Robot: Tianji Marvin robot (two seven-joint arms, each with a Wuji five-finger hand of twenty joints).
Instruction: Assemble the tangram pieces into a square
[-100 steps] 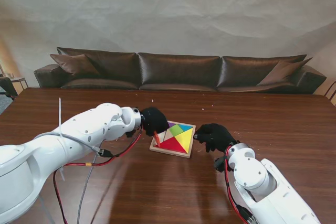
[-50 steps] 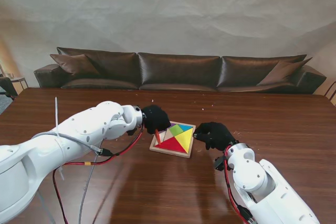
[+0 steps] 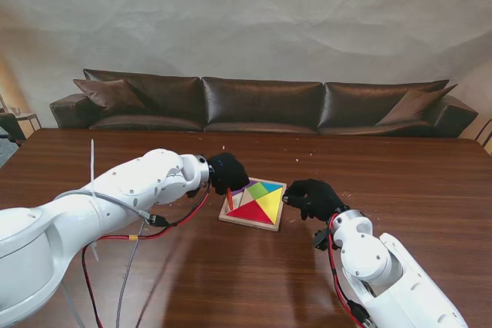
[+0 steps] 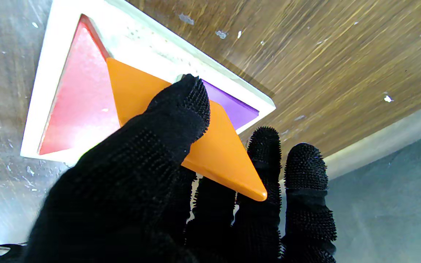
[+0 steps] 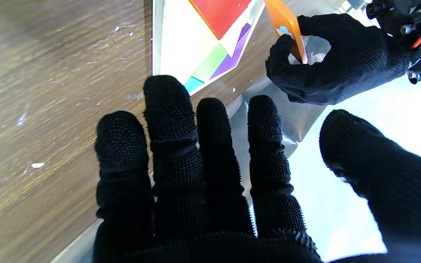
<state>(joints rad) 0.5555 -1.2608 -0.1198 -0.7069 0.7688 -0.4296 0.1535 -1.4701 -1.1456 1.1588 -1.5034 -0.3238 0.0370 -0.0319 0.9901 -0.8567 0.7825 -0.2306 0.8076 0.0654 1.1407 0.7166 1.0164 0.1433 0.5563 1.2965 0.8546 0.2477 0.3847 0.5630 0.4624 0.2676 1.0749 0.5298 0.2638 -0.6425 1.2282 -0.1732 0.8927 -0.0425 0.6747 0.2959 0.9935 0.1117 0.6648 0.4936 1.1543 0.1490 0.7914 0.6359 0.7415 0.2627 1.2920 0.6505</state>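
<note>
Nearest me, my right hand (image 3: 314,199) sits just off the right edge of the tangram tray (image 3: 227,219), fingers spread and slightly curled, holding nothing; in its wrist view the fingers (image 5: 170,120) hover over bare worktop (image 3: 400,182) beside the tray's rim, so I read it as parked there to brace or stop the tray sliding, though I can't tell if it touches the rim. Across the tray, my left hand (image 3: 227,173) is closed on the orange parallelogram (image 4: 181,128), thumb (image 4: 181,106) pressed on its upper face and the other fingers under it, piece tilted steeply with one corner down in the tray and the opposite tip sticking out past the fingertips. I judge it's held on edge like that to drop into the white gap left beside the red triangle (image 4: 79,98) and the purple piece (image 4: 228,106). Tray looks nearly full otherwise: red, yellow (image 3: 270,202), green (image 3: 258,189), blue (image 3: 273,187), purple all lying flat. In the way: the tray's raised rim right by the left thumb, and the purple piece's edge under the orange one, could catch the corner. Small white specks litter the worktop near both hands. Farthest off, a dark sofa (image 3: 261,101) runs behind the worktop, well clear.
</note>
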